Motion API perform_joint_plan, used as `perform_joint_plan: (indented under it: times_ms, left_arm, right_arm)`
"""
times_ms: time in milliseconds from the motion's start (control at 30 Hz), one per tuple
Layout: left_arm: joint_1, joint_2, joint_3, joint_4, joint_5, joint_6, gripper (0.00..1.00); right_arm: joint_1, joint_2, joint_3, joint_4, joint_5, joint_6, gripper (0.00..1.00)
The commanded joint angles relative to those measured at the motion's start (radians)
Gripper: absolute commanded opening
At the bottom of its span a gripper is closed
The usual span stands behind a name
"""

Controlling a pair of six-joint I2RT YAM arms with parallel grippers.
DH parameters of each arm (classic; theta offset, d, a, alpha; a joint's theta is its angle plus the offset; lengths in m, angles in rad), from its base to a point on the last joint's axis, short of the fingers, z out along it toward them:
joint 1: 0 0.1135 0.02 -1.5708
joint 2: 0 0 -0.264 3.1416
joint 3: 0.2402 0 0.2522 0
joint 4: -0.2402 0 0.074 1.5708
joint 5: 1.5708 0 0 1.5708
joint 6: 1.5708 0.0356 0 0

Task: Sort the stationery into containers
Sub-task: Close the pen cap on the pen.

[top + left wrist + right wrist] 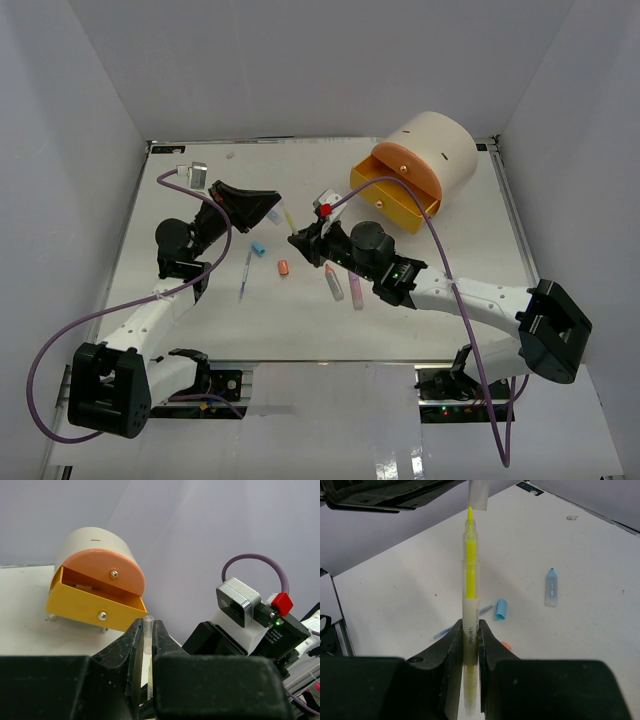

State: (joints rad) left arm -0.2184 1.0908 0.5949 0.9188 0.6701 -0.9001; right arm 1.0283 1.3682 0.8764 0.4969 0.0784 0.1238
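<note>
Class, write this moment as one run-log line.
left claw: shut on cap | right claw: shut on yellow marker | cap at marker tip, not seated | yellow drawer: open

Top camera is looking down from high behind the near edge over the whole table (300, 330). Wrist cameras are facing each other, close up, sharing the clear cap (148, 632) and yellow highlighter (471, 580).

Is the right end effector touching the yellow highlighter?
Touching. The right wrist view shows the right end effector closed on the highlighter, pressing its barrel from both sides with no gap.
</note>
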Motion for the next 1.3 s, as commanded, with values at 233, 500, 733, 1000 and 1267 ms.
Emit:
perform_joint_plan:
  times_ms: [233, 500, 733, 1000, 1267]
  left_arm:
    - [-0.004, -0.011, -0.010, 0.005, -0.004, -0.008, 0.00]
    - [-0.004, -0.012, -0.010, -0.008, -0.015, -0.002, 0.00]
    - [-0.006, -0.014, -0.009, -0.023, -0.029, 0.004, 0.00]
    - [-0.001, -0.012, -0.010, -0.029, -0.035, 0.004, 0.00]
    - [-0.001, -0.012, -0.010, -0.024, -0.032, -0.003, 0.00]
  right_arm:
    - [0.004, 0.000, 0.019, 0.051, 0.006, 0.007, 0.08]
    - [0.004, -0.006, 0.006, 0.054, 0.003, 0.011, 0.08]
    - [0.004, -0.008, 0.001, 0.054, -0.008, 0.014, 0.08]
    - [0.004, -0.006, -0.007, 0.051, -0.014, 0.019, 0.08]
    - [0.004, 0.003, -0.007, 0.040, -0.008, 0.017, 0.08]
